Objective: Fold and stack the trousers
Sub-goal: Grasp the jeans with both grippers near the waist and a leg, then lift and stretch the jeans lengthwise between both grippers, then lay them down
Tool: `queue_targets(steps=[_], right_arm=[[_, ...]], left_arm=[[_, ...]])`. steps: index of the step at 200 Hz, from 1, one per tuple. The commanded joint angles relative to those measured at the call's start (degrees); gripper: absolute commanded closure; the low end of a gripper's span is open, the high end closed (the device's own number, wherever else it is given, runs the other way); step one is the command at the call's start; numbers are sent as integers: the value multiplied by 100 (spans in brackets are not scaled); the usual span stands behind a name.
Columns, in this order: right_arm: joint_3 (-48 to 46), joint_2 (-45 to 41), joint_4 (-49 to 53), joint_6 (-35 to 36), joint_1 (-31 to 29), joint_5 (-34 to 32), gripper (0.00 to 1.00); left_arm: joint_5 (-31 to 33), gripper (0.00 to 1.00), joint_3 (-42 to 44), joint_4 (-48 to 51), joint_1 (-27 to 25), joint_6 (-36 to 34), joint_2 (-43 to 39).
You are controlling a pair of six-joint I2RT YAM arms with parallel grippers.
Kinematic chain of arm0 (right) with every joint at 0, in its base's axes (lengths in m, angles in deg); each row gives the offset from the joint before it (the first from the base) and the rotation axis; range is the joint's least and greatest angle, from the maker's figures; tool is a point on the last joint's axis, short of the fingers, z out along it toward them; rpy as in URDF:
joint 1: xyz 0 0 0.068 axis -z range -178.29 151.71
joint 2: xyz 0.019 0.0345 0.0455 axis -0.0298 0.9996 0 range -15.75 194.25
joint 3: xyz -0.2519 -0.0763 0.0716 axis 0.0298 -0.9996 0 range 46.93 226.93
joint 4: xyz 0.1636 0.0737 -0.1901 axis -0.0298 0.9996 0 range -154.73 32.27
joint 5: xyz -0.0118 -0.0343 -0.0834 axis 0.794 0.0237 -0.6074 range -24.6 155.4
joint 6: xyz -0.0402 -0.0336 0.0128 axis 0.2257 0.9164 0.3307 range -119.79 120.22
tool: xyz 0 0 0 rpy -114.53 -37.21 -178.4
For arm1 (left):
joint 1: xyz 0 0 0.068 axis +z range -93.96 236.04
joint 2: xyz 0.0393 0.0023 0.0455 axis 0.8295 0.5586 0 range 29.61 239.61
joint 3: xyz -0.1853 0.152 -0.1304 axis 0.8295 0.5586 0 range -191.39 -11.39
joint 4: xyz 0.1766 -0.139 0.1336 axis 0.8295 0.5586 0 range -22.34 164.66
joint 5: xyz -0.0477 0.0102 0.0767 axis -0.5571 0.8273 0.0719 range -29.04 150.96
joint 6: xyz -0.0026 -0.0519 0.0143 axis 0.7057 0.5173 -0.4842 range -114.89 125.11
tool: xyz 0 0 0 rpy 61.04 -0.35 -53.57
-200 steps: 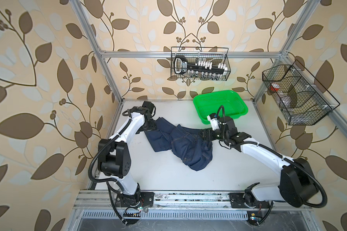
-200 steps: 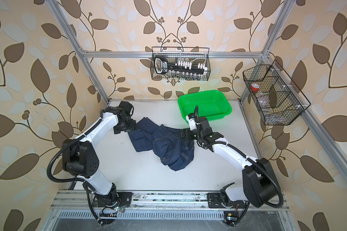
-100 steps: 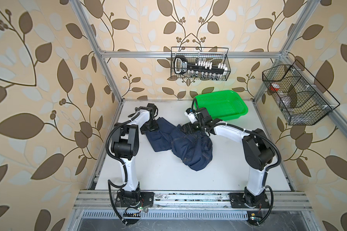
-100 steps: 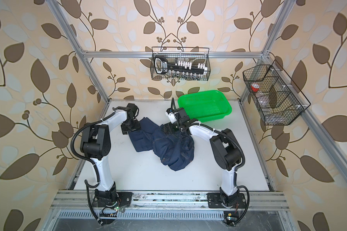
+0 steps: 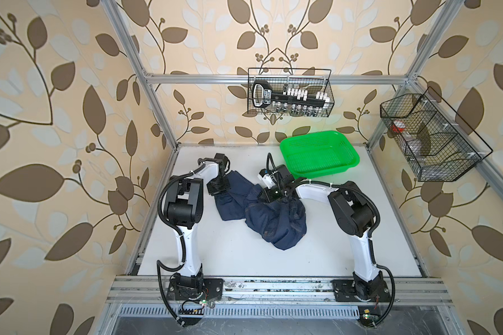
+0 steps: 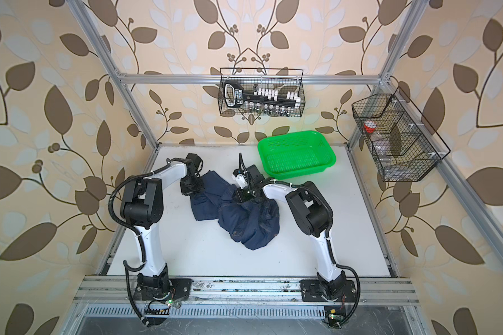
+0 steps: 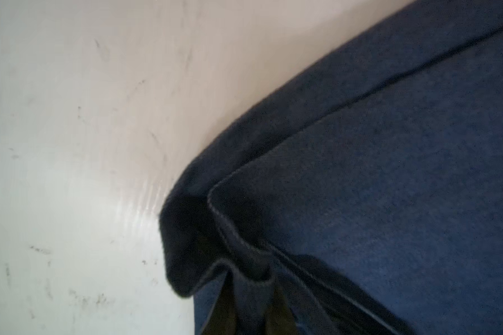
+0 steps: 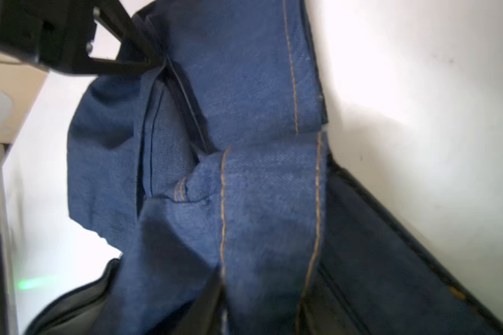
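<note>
The crumpled dark navy jeans (image 5: 273,220) lay heaped on the white tabletop (image 5: 215,255) near the green basket (image 5: 320,156), with the left gripper (image 5: 219,190) pinching a leg hem and the right gripper (image 5: 273,197) clamping a tan-stitched fold, apparently to spread the denim flat.
</note>
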Motion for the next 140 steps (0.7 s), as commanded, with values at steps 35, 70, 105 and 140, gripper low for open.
queue_targets(steps=[35, 70, 105, 140], right_arm=[[-443, -1509, -108, 77, 28, -232, 100], [-1100, -3015, -171, 131, 149, -786, 100], [-1769, -4576, -137, 170, 277, -1478, 100], [-2216, -5903, 133, -126, 650, -2398, 99]], left_arm=[[253, 100, -397, 863, 26, -190, -706], [1025, 100, -1260, 1914, 26, -379, -1548], [1601, 100, -1956, 2750, 9, -544, -2318], [2656, 100, -2095, 3273, -5, -465, -3005]])
